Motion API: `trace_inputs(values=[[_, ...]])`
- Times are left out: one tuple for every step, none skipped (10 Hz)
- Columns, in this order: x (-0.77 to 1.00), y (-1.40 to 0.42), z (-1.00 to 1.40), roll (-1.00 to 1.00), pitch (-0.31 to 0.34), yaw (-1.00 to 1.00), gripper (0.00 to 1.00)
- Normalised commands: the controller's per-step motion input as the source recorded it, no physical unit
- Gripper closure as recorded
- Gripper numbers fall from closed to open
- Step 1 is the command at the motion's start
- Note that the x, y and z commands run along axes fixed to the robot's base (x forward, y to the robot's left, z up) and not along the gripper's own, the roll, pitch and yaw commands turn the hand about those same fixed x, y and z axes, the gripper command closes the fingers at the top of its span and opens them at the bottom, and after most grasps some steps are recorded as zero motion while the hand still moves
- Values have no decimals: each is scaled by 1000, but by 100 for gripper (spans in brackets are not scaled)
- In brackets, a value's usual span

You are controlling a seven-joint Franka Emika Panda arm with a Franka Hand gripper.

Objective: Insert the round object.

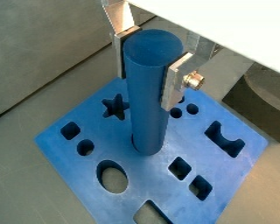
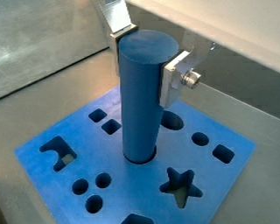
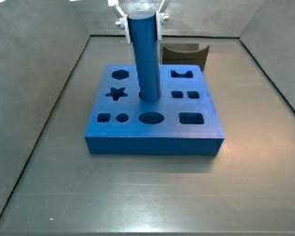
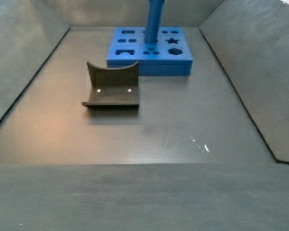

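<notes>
In a wrist view, the gripper point(image 1: 150, 61) clamped the round object point(image 1: 150, 92) near its top, silver fingers point(image 1: 178, 83) pressed to opposite sides, while the peg's lower end stood in a round hole near the middle of the blue block point(image 1: 73, 162). In a wrist view from the opposite side, the round object point(image 2: 143, 96) stood upright, its foot sunk into the blue block point(image 2: 230, 179), the gripper point(image 2: 145, 54) closed on it just below the flat top. In a side view, the round object point(image 3: 143, 55) rose from the blue block point(image 3: 153, 135) at the bench's centre, the gripper point(image 3: 139, 11) at the top edge; an olive piece point(image 3: 184, 53) sat behind, towards the far edge. In a side view across the bench, the round object point(image 4: 154, 27) stood in the blue block point(image 4: 153, 61) near the far edge, the gripper out of frame, the olive piece point(image 4: 111, 86) close by. The peg looked rigid, light and smooth, likely slippery; a high grip on its sides seemed best.
</notes>
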Motion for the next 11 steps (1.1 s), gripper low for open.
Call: trace_inputs(values=[[0,106,-214,16,-34,-40,100],[-20,34,-257,10,-74,-17,100],[0,0,-337,36,-111,0,100],[0,0,-371,40,-120,0,100],[6,0,-380,39,-123,0,100],[29,0,-357,31,-117,0,100],[9,0,-346,30,-121,0,100],[17,-14,-397,9,-169,0,100],[26,-80,-389,0,-314,-63,100],[111,-63,-320,-27,-371,-83,100],[111,-17,-291,-56,-404,-77,100]])
